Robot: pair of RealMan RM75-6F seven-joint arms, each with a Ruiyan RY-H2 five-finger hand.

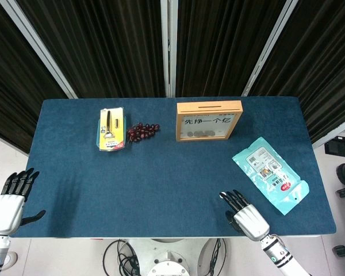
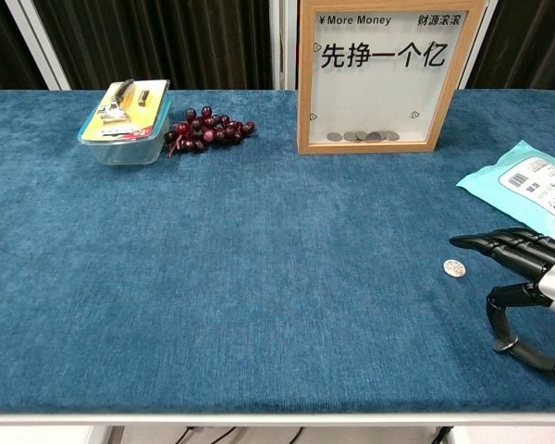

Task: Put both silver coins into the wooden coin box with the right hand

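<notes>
Right hand (image 2: 529, 287): near right of table (image 2: 259, 277), thumb and finger curled together; whether they pinch a coin, cannot tell. Silver coin (image 2: 454, 267) just left. Wooden coin box (image 2: 379, 79) far.

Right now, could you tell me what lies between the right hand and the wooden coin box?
In the chest view, one silver coin lies just off the right hand; from there to the wooden coin box only bare blue cloth.

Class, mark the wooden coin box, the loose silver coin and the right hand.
wooden coin box (image 2: 302, 83), chest view, left side of frame
silver coin (image 2: 454, 267), chest view, coin face
right hand (image 1: 248, 219), head view, back of hand
</notes>
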